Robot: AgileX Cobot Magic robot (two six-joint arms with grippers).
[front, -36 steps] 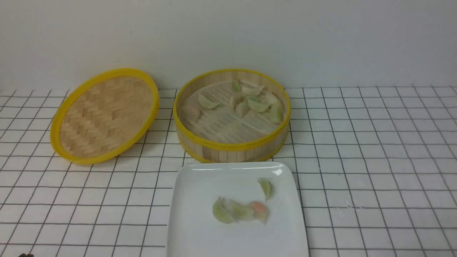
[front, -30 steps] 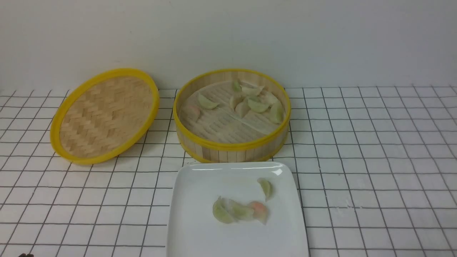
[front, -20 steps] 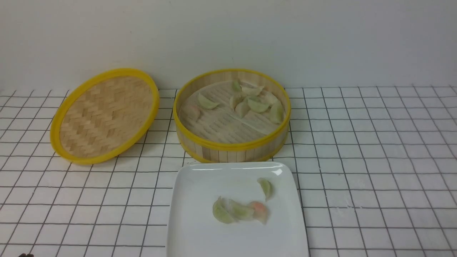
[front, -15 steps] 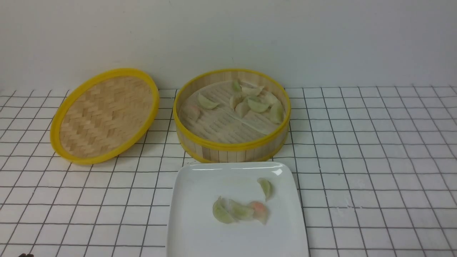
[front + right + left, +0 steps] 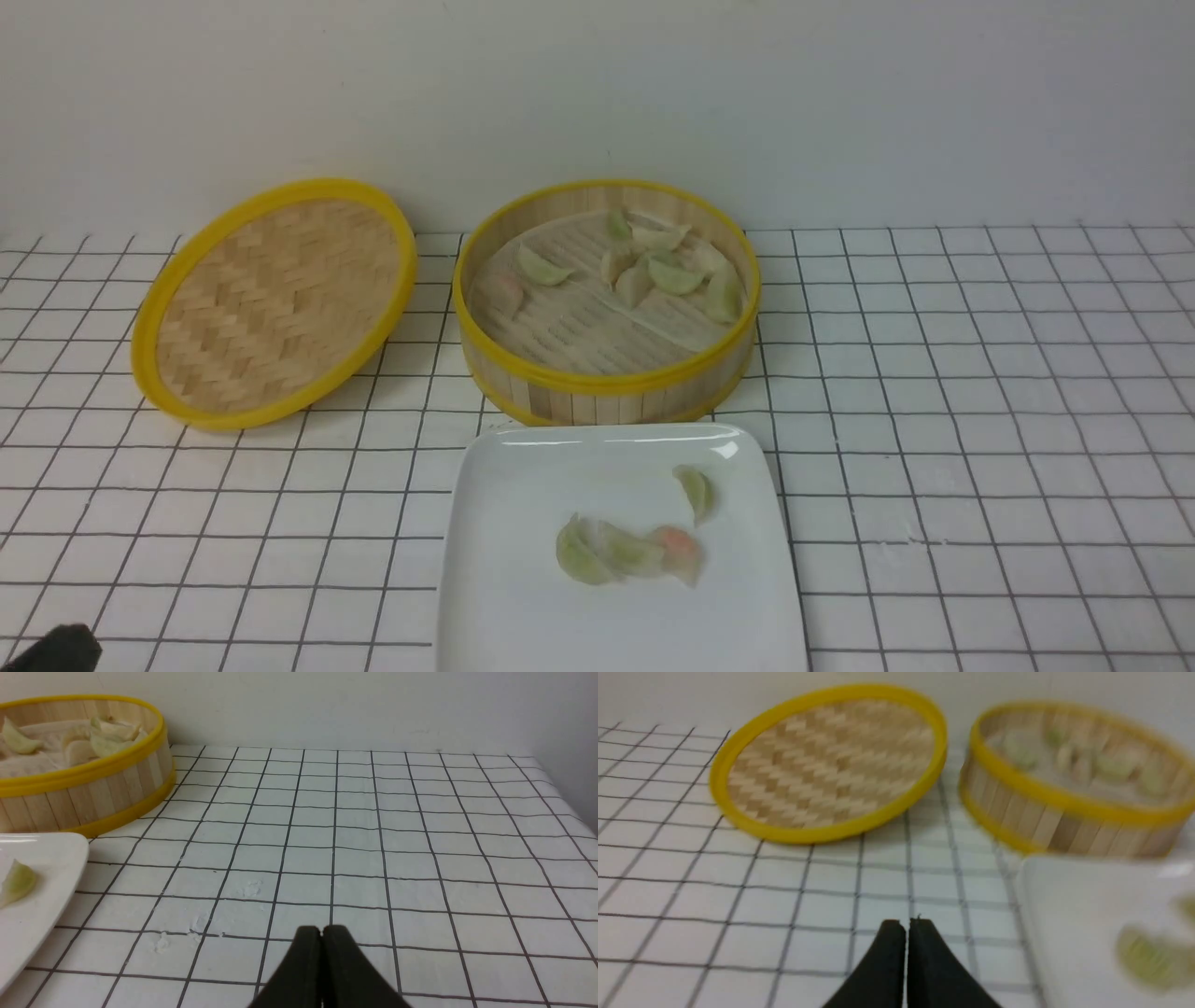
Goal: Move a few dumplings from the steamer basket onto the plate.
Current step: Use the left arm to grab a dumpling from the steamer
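The steamer basket [image 5: 607, 383] stands at the back centre with several pale-green and cream dumplings [image 5: 674, 275] on its floor. The white plate [image 5: 523, 485] lies in front of it and bears a green dumpling [image 5: 695, 492], a second green one [image 5: 586, 553] and a pink-orange one [image 5: 681, 551]. My left gripper [image 5: 906, 924] is shut and empty, low over the cloth left of the plate [image 5: 1069, 914]; its tip shows in the front view [image 5: 58, 651]. My right gripper [image 5: 321, 930] is shut and empty, right of the plate [image 5: 42, 891] and basket [image 5: 84, 793].
The flat woven yellow-rimmed lid [image 5: 271, 299] lies tilted left of the basket and shows in the left wrist view [image 5: 831, 765]. A white gridded cloth [image 5: 980, 392] covers the table. A wall stands close behind the basket.
The left gripper's dark tip has come further into the front view's bottom-left corner. The dumplings, plate, basket and lid have not moved.
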